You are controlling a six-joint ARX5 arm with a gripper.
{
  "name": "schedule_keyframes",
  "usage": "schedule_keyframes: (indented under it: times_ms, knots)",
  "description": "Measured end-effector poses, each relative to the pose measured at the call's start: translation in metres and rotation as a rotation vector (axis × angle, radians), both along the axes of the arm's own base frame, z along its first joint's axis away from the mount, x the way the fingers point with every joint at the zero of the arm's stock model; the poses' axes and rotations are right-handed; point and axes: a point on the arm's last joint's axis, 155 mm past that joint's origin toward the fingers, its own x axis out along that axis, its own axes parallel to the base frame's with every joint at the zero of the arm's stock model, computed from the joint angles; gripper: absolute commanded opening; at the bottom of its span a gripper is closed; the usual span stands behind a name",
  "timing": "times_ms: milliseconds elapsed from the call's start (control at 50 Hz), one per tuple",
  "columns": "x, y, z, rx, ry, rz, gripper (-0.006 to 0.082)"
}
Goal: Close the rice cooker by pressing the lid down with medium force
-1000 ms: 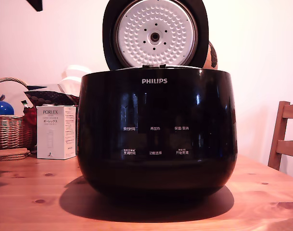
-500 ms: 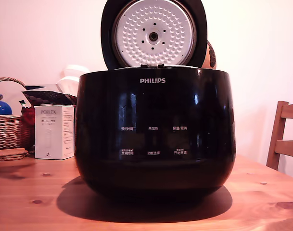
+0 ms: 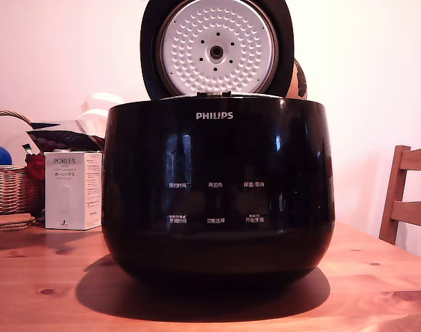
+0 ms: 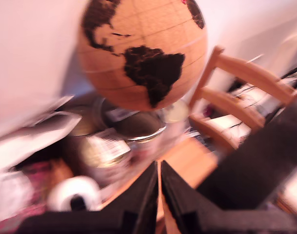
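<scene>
The rice cooker (image 3: 217, 194), a large glossy black pot with a white PHILIPS logo, fills the middle of the exterior view on the wooden table (image 3: 44, 297). Its lid (image 3: 217, 48) stands open and upright behind the rim, the dimpled silver inner plate facing the camera. The arm does not show in the exterior view. In the blurred wrist view my gripper (image 4: 159, 195) has its two black fingers nearly touching, with nothing between them. It points at a globe and jars. A black mass (image 4: 255, 161) lies beside the fingers; I cannot tell what it is.
A white PORLEX box (image 3: 72, 190) and a wicker basket (image 3: 10, 187) stand at the exterior view's left. A wooden chair (image 3: 404, 200) is at its right. Behind the cooker are a cork globe (image 4: 143, 48) and several jars (image 4: 138, 136).
Everything in the exterior view has slid a little to the left, cooker, box and chair alike. A dark part at the top left corner one second ago is gone.
</scene>
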Motion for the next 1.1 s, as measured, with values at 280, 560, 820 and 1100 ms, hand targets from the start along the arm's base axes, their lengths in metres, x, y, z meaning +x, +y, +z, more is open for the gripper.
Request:
schedule_keyframes:
  times_ms: [280, 560, 820, 1100]
  knots:
    - [0.001, -0.021, -0.014, -0.085, 0.073, -0.1, -0.0023]
    - [-0.012, -0.028, -0.016, -0.121, 0.134, -0.153, -0.0023]
    - [-0.025, -0.029, -0.03, -0.115, 0.222, -0.175, -0.0023]
    - [-0.055, -0.046, -0.047, -0.081, 0.317, -0.25, -0.0023]
